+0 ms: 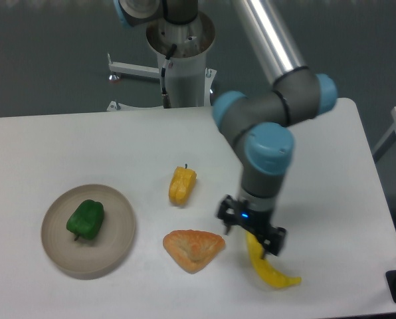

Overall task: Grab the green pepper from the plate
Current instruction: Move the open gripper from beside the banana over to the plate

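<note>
Seen from the fixed camera over the white table (65,139). Farthest left, the round beige-grey plate (115,249), with the glossy green pepper (86,219) lying on it, a little left of the plate's centre and untouched. To the right of the plate and well apart from it, a small yellow-orange pepper (182,185), stem end pointing away from the camera. Just below that and right of the plate's near edge, a tan, fan-shaped pastry-like piece (193,248). Further right, a banana (271,271), its upper end hidden behind the gripper (252,232), which hangs over the fruit on the grey-and-blue UR5e arm (270,126). Fingers set apart, nothing pinched between them; contact with the banana impossible to judge. Gripper well apart from the plate, with the pastry-like piece lying between.
</note>
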You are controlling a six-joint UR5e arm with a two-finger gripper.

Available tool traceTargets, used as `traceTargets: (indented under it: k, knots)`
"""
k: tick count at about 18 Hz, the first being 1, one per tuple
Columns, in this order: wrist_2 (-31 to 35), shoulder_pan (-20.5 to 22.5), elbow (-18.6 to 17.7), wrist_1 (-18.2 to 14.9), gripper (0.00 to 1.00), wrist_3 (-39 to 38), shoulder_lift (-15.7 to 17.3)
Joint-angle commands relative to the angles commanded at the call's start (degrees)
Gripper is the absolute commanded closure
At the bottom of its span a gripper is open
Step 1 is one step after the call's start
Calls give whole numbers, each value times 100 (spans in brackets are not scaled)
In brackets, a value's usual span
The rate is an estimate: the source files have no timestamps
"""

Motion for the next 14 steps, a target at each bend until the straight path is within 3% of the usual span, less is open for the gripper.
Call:
traceTargets:
  k: [5,9,14]
  knots:
    - [-114,-536,-774,61,0,-1590,467]
    - [-351,-888,-1169,70,0,-2127,677]
    - [-352,-1415,-1609,658,0,-2769,731]
